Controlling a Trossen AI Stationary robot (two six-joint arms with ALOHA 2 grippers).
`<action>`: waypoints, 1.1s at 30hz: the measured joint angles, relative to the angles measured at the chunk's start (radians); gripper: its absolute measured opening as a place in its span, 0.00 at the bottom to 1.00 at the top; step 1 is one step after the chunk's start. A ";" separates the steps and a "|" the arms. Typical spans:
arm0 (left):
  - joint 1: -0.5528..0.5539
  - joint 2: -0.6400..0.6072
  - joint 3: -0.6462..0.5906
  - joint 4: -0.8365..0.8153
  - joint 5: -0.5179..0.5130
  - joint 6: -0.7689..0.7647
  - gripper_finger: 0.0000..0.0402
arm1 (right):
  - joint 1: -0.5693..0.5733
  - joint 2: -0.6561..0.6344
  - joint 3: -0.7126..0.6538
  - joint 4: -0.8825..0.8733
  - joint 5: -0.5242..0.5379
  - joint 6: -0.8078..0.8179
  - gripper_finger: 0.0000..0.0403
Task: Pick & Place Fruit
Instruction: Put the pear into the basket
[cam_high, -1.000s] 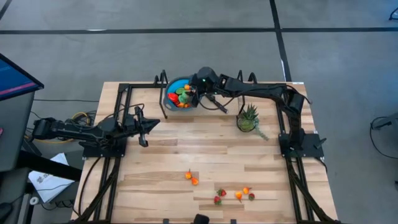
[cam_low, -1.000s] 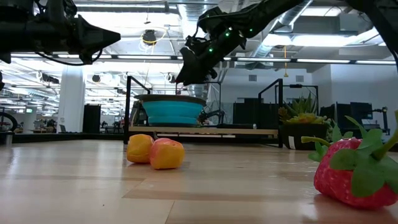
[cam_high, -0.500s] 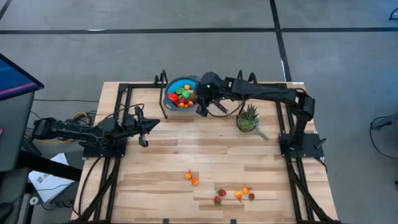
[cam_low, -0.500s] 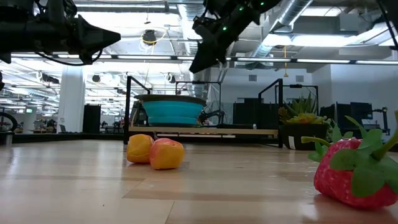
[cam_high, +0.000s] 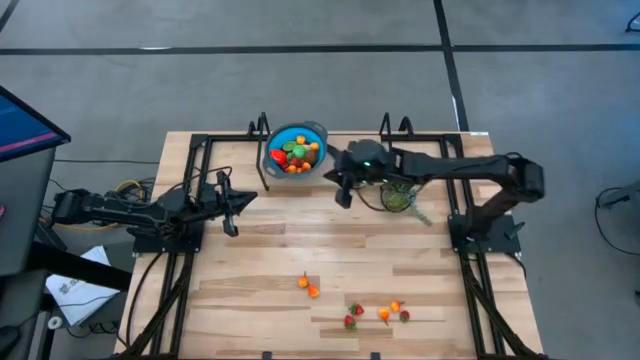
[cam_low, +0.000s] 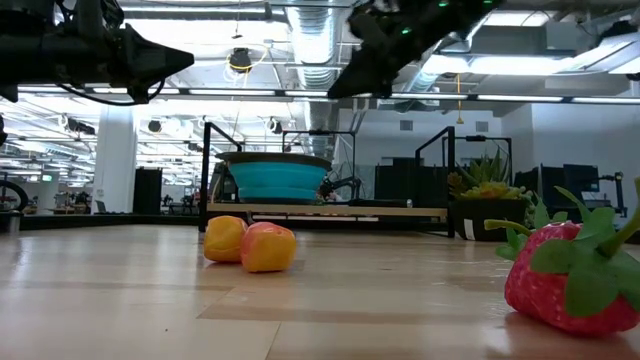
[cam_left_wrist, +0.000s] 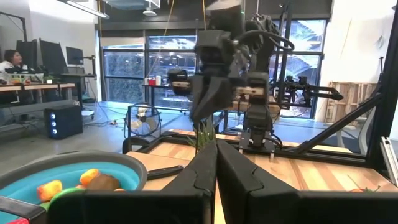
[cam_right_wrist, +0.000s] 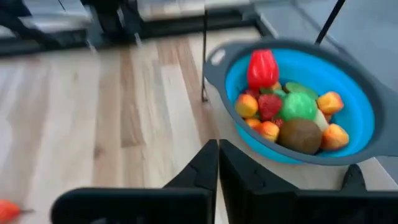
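Note:
The blue bowl (cam_high: 296, 150) stands at the table's far edge, holding several toy fruits (cam_right_wrist: 283, 106): a red one, green ones, a brown kiwi and orange pieces. More fruit lies near the table's front: two orange pieces (cam_high: 308, 287) (cam_low: 250, 245) and a cluster with strawberries (cam_high: 380, 313) (cam_low: 570, 275). My right gripper (cam_high: 342, 198) (cam_right_wrist: 217, 152) hangs above the table, just right of the bowl, shut and empty. My left gripper (cam_high: 245, 198) (cam_left_wrist: 216, 152) waits at the table's left, shut and empty.
A spiky green potted plant (cam_high: 400, 190) stands right of the bowl, under my right arm. Black frame rails (cam_high: 190, 150) run along the table's left, right and far sides. Bare wood (cam_high: 330, 245) lies between the bowl and the loose fruit.
My right gripper has drawn back from over the bowl, going toward the table's right and a little toward the near edge while rising slightly. Its fingers have shut with nothing between them. The fruit in the bowl and on the table has stayed put.

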 joint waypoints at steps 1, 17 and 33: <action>0.000 0.000 0.000 0.000 0.000 0.000 0.01 | 0.005 -0.028 -0.038 0.044 0.000 0.012 0.01; 0.000 0.000 0.000 0.000 -0.004 0.000 0.01 | 0.062 -0.428 -0.455 0.365 0.000 0.023 0.00; 0.000 0.000 0.000 0.000 -0.003 0.000 0.01 | 0.225 -0.520 -0.485 0.348 0.000 0.095 0.00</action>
